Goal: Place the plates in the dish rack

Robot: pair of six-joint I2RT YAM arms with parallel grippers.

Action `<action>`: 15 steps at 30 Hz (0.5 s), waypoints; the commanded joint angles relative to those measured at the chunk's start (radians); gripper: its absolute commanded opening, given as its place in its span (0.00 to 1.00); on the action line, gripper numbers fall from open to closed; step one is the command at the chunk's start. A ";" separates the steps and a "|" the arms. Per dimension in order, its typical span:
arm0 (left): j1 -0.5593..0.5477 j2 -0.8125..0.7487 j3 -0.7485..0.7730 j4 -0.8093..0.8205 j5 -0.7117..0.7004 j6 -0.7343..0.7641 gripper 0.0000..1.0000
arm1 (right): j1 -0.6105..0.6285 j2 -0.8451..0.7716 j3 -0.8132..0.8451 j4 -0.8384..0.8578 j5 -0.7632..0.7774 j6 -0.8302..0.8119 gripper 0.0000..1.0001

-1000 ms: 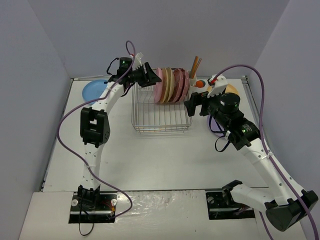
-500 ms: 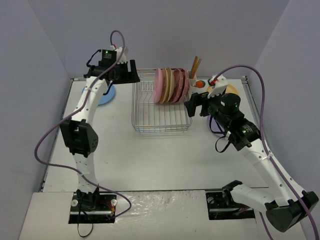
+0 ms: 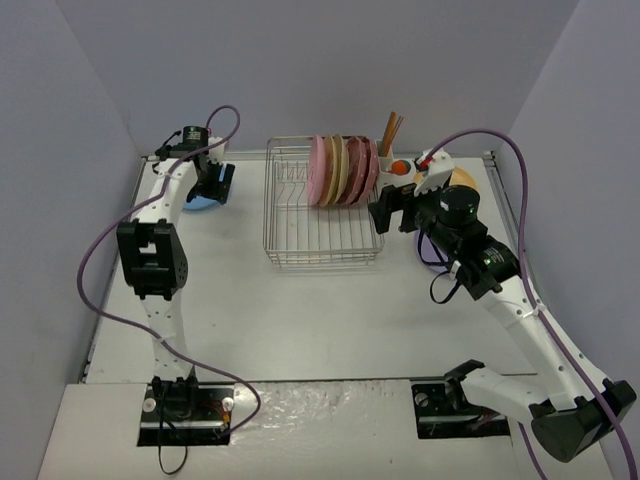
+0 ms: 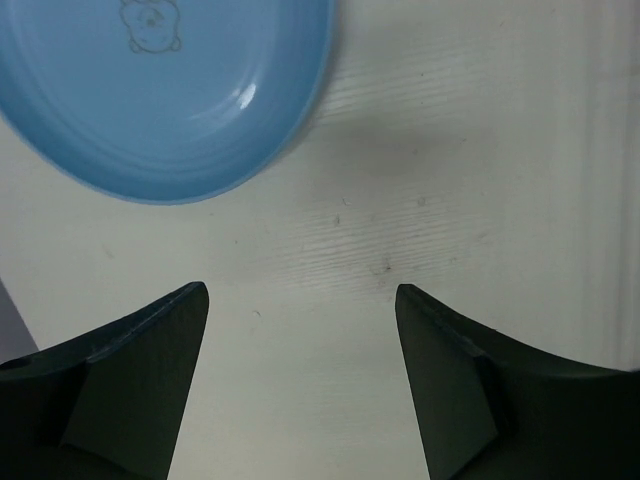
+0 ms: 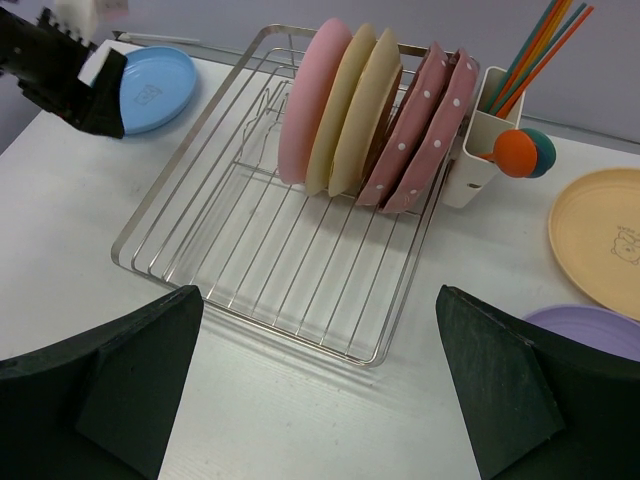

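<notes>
A blue plate (image 4: 170, 90) lies flat on the table at the far left (image 3: 196, 202). My left gripper (image 4: 300, 292) hangs open just beside its near rim, with nothing between the fingers (image 3: 215, 185). The silver wire dish rack (image 3: 320, 235) holds a pink plate (image 5: 310, 95), two beige plates (image 5: 350, 105) and two dotted dark-pink plates (image 5: 440, 115), all standing on edge at its far end. Open and empty, my right gripper (image 5: 320, 293) hovers by the rack's right side (image 3: 379, 212). An orange-yellow plate (image 5: 600, 240) and a lavender plate (image 5: 590, 335) lie flat to the right.
A white utensil cup (image 5: 480, 140) with sticks and an orange-and-teal ball hangs on the rack's right end. The near half of the rack (image 5: 290, 260) is bare wire. Grey walls close in the table on the left, back and right.
My left arm has swung left, away from the rack, and come down by the blue plate with its jaws wider apart. The right arm has stayed still.
</notes>
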 commanded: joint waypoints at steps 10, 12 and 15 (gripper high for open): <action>0.036 0.173 0.214 0.023 -0.033 0.160 0.72 | -0.009 0.016 0.008 0.026 -0.050 0.038 1.00; 0.038 0.193 0.218 0.032 -0.033 0.166 0.72 | -0.009 0.015 0.011 0.019 -0.045 0.040 1.00; 0.038 0.231 0.225 0.036 -0.020 0.172 0.69 | -0.009 0.015 0.015 0.012 -0.038 0.042 1.00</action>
